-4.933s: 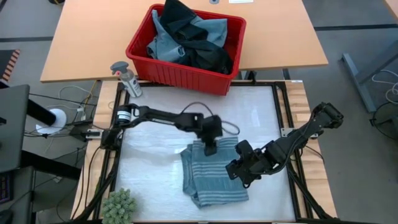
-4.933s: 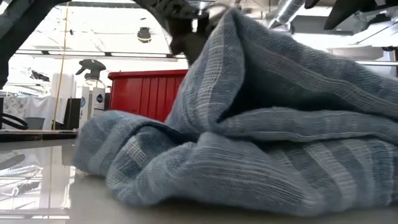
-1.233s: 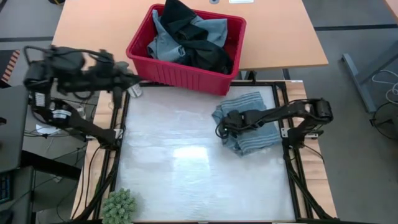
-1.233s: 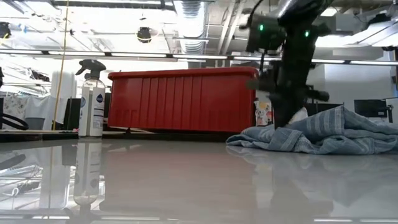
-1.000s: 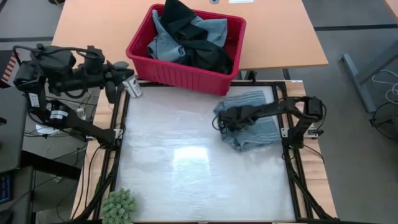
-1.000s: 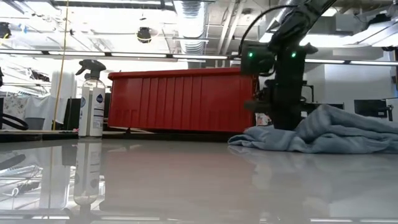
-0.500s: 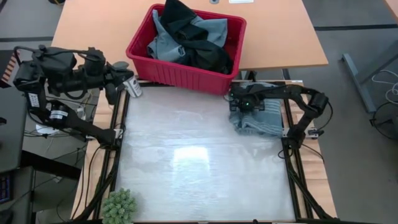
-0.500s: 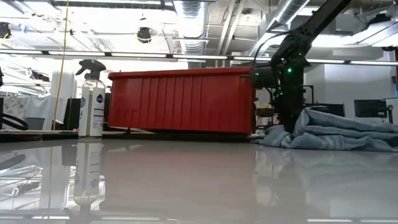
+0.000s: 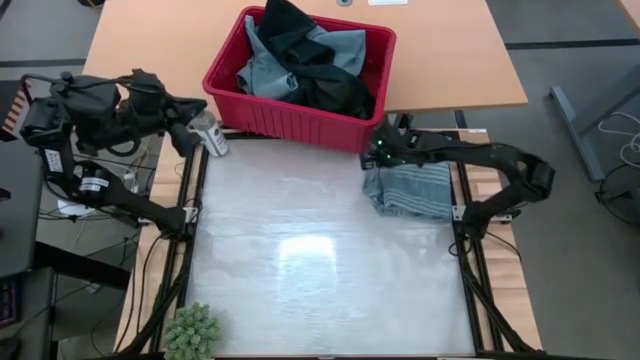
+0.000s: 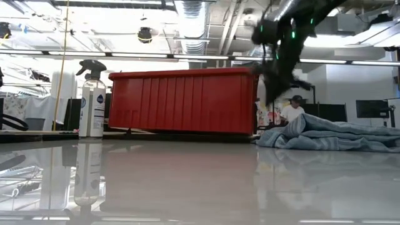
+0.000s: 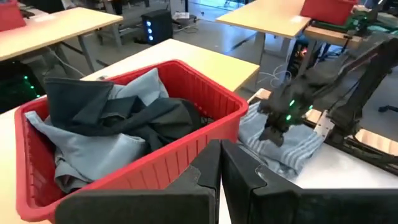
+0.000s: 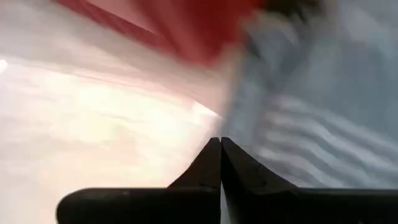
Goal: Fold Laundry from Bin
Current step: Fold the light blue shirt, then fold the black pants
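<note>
The folded grey-blue striped garment (image 9: 412, 190) lies flat at the table's far right, also in the low view (image 10: 328, 134). My right gripper (image 9: 374, 155) hangs shut above the garment's far left corner, clear of it (image 10: 275, 69), beside the bin's near right corner. The red bin (image 9: 222, 88) stands beyond the table's far edge, holding light blue and dark laundry (image 9: 305, 60). My left gripper (image 9: 192, 128) is shut and raised off the table's far left corner, pointing at the bin (image 11: 186, 149).
A spray bottle (image 9: 205, 130) stands at the table's far left corner, just beside my left gripper. A small green plant (image 9: 190, 330) sits at the near left corner. The white table top (image 9: 300, 260) is bare from the middle to the near edge.
My right gripper, shut, has swept toward the table's far right, sliding the folded striped garment with it, then risen clear of it beside the bin. The garment now lies still at the far right. My left gripper has turned far at the wrist.
</note>
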Tool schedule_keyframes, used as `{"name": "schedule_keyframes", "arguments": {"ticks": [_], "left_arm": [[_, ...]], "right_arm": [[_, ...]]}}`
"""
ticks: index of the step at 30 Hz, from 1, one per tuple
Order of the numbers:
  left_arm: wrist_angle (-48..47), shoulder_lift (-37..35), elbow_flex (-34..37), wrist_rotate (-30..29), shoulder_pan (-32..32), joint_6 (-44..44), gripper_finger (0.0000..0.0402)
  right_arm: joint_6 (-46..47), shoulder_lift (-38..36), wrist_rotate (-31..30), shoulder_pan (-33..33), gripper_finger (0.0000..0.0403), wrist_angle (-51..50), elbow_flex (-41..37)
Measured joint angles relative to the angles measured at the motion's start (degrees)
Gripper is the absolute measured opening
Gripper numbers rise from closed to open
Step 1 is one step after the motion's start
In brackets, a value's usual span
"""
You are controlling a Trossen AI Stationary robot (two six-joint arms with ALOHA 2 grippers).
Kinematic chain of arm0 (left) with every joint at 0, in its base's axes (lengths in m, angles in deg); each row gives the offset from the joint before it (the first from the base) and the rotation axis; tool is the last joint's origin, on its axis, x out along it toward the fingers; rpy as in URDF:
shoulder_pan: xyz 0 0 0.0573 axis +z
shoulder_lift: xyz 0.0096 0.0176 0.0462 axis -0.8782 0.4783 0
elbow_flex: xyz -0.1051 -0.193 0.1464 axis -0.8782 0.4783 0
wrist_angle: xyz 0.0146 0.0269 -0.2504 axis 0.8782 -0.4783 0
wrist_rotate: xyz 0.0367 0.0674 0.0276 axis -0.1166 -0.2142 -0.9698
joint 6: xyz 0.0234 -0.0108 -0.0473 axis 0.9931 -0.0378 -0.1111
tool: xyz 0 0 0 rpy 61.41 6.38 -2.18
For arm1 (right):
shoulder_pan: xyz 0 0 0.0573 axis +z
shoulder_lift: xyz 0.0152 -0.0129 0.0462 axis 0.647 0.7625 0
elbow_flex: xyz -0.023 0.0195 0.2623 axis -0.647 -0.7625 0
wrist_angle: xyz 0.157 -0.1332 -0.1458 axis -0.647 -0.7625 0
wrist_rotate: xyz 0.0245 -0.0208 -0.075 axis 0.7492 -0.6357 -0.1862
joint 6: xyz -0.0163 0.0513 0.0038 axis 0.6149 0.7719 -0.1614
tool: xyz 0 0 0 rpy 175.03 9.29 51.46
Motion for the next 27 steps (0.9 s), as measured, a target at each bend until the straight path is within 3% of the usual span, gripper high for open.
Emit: {"name": "schedule_keyframes", "arguments": {"ticks": [5, 11, 16, 21, 24, 27], "left_arm": [[-3.0, -0.2, 0.0, 0.2, 0.0, 4.2, 0.0], [-6.8, -0.2, 0.0, 0.4, 0.0, 10.0, 0.002], [-8.1, -0.2, 0.0, 2.0, 0.0, 12.2, 0.0074], [-7.9, -0.1, 0.0, 1.4, 0.0, 10.9, 0.0133], [-7.9, 0.1, 0.0, -0.4, 0.0, 7.7, 0.0158], [-8.4, 0.2, 0.0, -1.7, 0.0, 5.3, 0.0172]], "right_arm": [[-14.6, -1.5, 0.5, 4.0, 0.003, 6.9, 8.1], [-37.9, 6.0, 0.8, 7.0, 0.0054, 10.9, 24.6], [-54.8, 16.3, -0.8, 6.0, 0.0124, 2.2, 41.3], [-66.4, 27.0, -10.6, 3.6, 0.0221, -7.8, 56.6], [-70.8, 32.6, -10.3, 1.9, 0.0258, -12.5, 64.1], [-73.8, 36.7, -7.7, 0.7, 0.0267, -16.3, 70.0]]}}
